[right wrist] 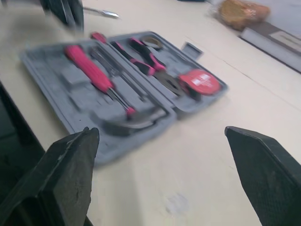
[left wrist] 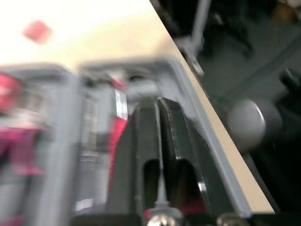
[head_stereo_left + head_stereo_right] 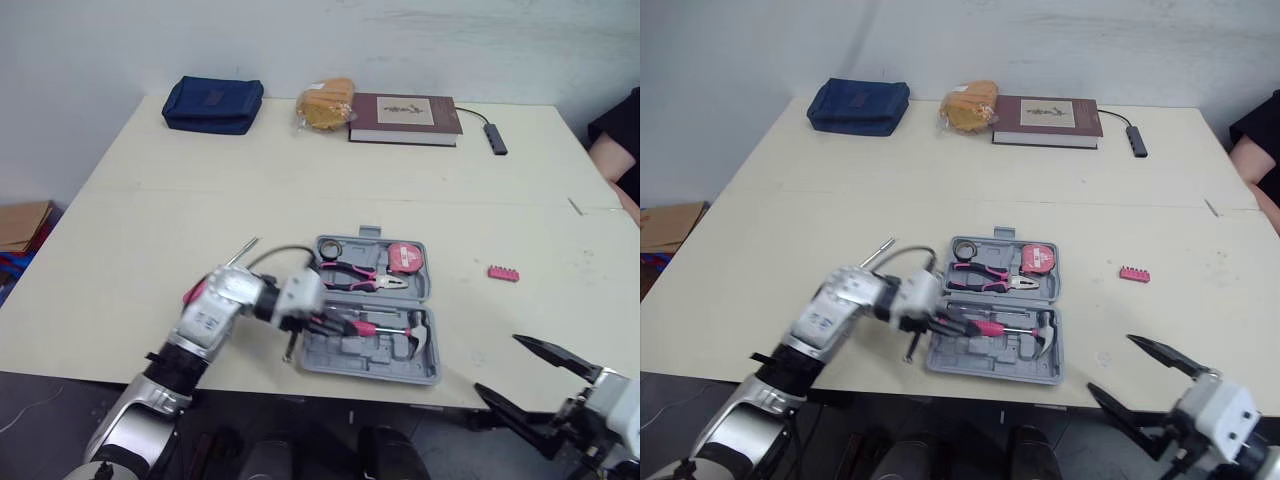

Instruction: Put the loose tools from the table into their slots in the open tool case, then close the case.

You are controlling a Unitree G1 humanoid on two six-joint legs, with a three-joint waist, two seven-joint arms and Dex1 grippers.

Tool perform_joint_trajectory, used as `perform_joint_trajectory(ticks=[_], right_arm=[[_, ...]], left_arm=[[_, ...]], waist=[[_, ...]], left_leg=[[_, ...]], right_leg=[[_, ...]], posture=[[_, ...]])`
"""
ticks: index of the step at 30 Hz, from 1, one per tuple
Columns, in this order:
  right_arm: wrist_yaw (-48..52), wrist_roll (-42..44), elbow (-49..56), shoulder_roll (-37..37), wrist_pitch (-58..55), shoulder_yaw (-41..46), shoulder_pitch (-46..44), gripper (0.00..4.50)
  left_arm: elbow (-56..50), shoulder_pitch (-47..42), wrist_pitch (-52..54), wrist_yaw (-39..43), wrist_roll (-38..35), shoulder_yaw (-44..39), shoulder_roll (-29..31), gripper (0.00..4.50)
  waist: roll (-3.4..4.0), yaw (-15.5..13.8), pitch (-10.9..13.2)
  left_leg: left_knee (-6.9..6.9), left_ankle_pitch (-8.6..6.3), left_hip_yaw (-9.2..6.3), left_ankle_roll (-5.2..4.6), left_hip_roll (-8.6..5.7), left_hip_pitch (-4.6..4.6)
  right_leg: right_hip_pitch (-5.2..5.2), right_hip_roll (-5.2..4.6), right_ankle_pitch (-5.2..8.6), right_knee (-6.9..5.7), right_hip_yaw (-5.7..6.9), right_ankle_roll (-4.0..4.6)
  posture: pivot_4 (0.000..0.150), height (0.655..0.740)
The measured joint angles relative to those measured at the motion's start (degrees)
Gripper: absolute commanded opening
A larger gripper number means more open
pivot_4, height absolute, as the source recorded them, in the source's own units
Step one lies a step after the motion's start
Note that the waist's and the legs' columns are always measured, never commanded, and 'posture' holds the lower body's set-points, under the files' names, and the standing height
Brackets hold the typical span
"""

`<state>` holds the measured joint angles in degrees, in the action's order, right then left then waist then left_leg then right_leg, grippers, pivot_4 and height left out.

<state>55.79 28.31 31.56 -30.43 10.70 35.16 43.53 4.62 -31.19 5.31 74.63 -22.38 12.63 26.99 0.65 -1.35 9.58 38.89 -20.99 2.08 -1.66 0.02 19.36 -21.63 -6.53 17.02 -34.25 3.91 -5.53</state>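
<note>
On the table (image 3: 140,230), a blue pouch (image 3: 212,104) is seen at the far left, with a bagged loaf (image 3: 326,103) and a book (image 3: 404,118) beside it along the back edge. A thin silver loose tool (image 3: 241,254) is laid on the tabletop just left of the tool case (image 3: 330,362). The case is spread open near the front edge, about midway along the table. The left gripper (image 3: 320,321) is held over the case's front-left part, its two fingers pressed together. Pliers (image 3: 355,273) and a tape measure (image 3: 404,257) are seated in the rear half, a pink-handled hammer (image 3: 365,327) and a thin grey tool in the front half. A pink bit strip (image 3: 503,273) is left on the tabletop to the right, apart from the case. The right gripper (image 3: 497,363) is held at the front edge, its fingers spread wide.
</note>
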Motion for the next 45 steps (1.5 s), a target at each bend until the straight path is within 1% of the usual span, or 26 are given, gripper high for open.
perform_joint_trajectory(ticks=[1,2,5,7,8,10,12,15,17,20,22,27,30,33,35,38,42,45], right_arm=[[0.41,0.02,-1.81,0.82,1.93,1.97,0.45,4.5],[0.54,-0.05,-3.24,1.26,3.16,3.25,0.7,4.5],[1.05,-0.05,-7.15,2.39,6.89,5.58,0.7,4.5],[1.57,-0.05,-10.89,3.04,9.55,6.8,0.95,4.5],[1.96,-0.15,-13.57,3.61,11.27,7.59,0.97,4.5],[2.15,-0.15,-17.45,4.12,13.22,8.58,0.97,4.5],[2.52,-0.21,-22.26,4.24,15.98,8.89,0.45,4.5],[3.32,-0.42,-27.34,4.1,18.89,8.92,0.06,4.5],[3.6,-0.44,-30.34,3.84,20.64,9.1,-0.16,4.5],[2.84,0.07,-35.19,3.79,22.03,10.68,-0.45,4.5],[2.79,0.27,-38.96,3.51,23.24,10.84,-1.91,4.5],[3.33,3.32,-50.27,2.48,23.6,12.13,-5.91,4.5],[5.01,3.89,-54.06,0.64,25.35,12.55,-7.13,4.5],[7.37,4.49,-55.05,0.13,26.84,12.3,-8.64,4.5],[8.57,4.87,-54.21,0.23,26.97,11.38,-9.05,4.5],[9.55,5.43,-49.37,1.29,26.65,8.36,-9.44,4.5],[9.77,6.52,-38.1,1.95,24.11,2.86,-10.09,4.5],[9.59,6.65,-31.42,1.63,20.94,-0.3,-9.06,4.5]], left_arm=[[-0.2,0.18,0.48,0.12,-2.08,-3.32,1.59,1.73],[-0.18,0.34,0.92,0.06,-2.82,-5.31,2.81,2.19],[1.26,2.56,-0.23,-0.1,-2.86,-8.83,6.12,3.49],[5.38,5.48,-2.94,0.05,-1.57,-11.4,10.1,4.46],[8.46,7.41,-4.36,-0.18,-0.84,-13.52,12.5,4.49],[12.76,9.34,-5.56,-1.53,-0.55,-17.42,15.03,4.49],[16.96,11.84,-6.86,-3.43,-0.89,-23.41,17.45,4.49],[20.11,14.99,-8.1,-4.5,-1.48,-28.27,18.85,4.49],[24.04,16.93,-9.34,-7.28,-2.0,-32.2,19.1,4.49],[30.89,20.16,-11.1,-11.43,-1.83,-37.56,21.72,4.49],[33.76,21.25,-12.39,-12.68,-1.78,-39.59,22.88,4.49],[43.71,23.46,-16.43,-16.21,-0.85,-43.0,25.62,4.49],[44.69,23.31,-17.26,-16.06,-0.82,-43.59,25.72,4.49],[42.92,22.13,-16.88,-15.01,-0.95,-42.92,24.66,4.49],[39.85,21.62,-15.97,-14.05,-1.11,-41.86,23.4,4.49],[31.31,22.01,-13.53,-12.98,-2.02,-39.76,20.7,4.49],[11.82,22.87,-8.98,-11.68,-3.23,-33.13,17.77,4.49],[5.87,20.53,-5.83,-8.2,-3.41,-28.08,18.14,4.49]], waist=[[0.02,0.01,0.02],[0.05,0.05,0.03],[0.1,0.34,0.07],[0.06,0.61,0.12],[0.0,0.75,0.16],[-0.13,0.88,0.25],[-0.18,1.13,0.3],[-0.03,1.2,0.39],[-0.02,1.36,0.42],[-0.14,1.57,0.52],[-0.17,1.57,0.54],[-0.13,1.64,0.57],[-0.09,1.29,0.6],[-0.11,1.28,0.58],[-0.09,1.44,0.59],[-0.09,1.5,0.59],[-0.09,1.61,0.6],[-0.04,1.45,0.62]], left_leg=[[-0.03,0.0,0.0,0.02,0.0,0.0],[-0.05,0.0,0.01,0.03,-0.01,-0.01],[-0.1,-0.02,0.05,0.05,-0.02,-0.04],[-0.34,-0.02,0.06,0.03,-0.02,-0.11],[-0.62,0.06,0.06,0.0,-0.03,-0.16],[-0.77,0.08,0.05,0.04,-0.02,-0.16],[-0.85,0.09,0.05,0.09,-0.01,-0.12],[-0.87,0.04,0.05,0.07,-0.05,-0.11],[-0.88,0.01,0.05,0.09,-0.05,-0.11],[-0.99,-0.01,0.08,0.12,-0.03,-0.1],[-0.99,-0.14,0.12,0.36,-0.04,-0.11],[-1.03,-0.17,0.17,0.43,-0.04,-0.13],[-1.03,-0.14,0.18,0.43,-0.04,-0.14],[-1.03,-0.07,0.17,0.51,-0.04,-0.17],[-1.03,-0.03,0.17,0.58,-0.03,-0.17],[-1.03,0.08,0.17,0.76,-0.02,-0.16],[-0.98,0.17,0.21,0.9,-0.02,-0.16],[-0.99,0.25,0.21,1.02,-0.02,-0.16]], right_leg=[[0.0,0.0,0.0,0.03,0.01,0.0],[0.01,0.0,0.0,0.05,0.01,0.0],[0.03,0.0,0.0,0.1,-0.01,0.0],[0.01,0.01,0.01,0.16,-0.01,0.01],[-0.01,0.01,0.0,0.26,-0.01,0.01],[-0.1,0.01,0.03,0.27,0.01,0.05],[-0.2,0.0,0.06,0.27,0.01,0.11],[-0.18,-0.06,0.11,0.31,-0.02,0.2],[-0.19,-0.06,0.12,0.31,-0.03,0.21],[-0.3,-0.06,0.14,0.29,-0.02,0.26],[-0.29,-0.06,0.14,0.29,-0.04,0.26],[-0.38,-0.06,0.15,0.21,-0.08,0.28],[-0.34,-0.08,0.15,0.19,-0.08,0.28],[-0.32,-0.08,0.13,0.12,-0.07,0.24],[-0.35,-0.08,0.13,0.04,-0.07,0.23],[-0.4,-0.07,0.13,-0.06,-0.06,0.23],[-0.39,-0.07,0.11,-0.12,-0.13,0.21],[-0.45,-0.04,0.12,-0.18,-0.11,0.22]], posture=[[0.15,0.74],[0.15,0.74],[0.15,0.74],[0.15,0.74],[0.15,0.74],[0.15,0.74],[0.15,0.74],[0.15,0.74],[0.15,0.74],[0.15,0.74],[0.15,0.74],[0.15,0.74],[0.15,0.74],[0.15,0.74],[0.15,0.74],[0.15,0.74],[0.15,0.74],[0.15,0.74]])
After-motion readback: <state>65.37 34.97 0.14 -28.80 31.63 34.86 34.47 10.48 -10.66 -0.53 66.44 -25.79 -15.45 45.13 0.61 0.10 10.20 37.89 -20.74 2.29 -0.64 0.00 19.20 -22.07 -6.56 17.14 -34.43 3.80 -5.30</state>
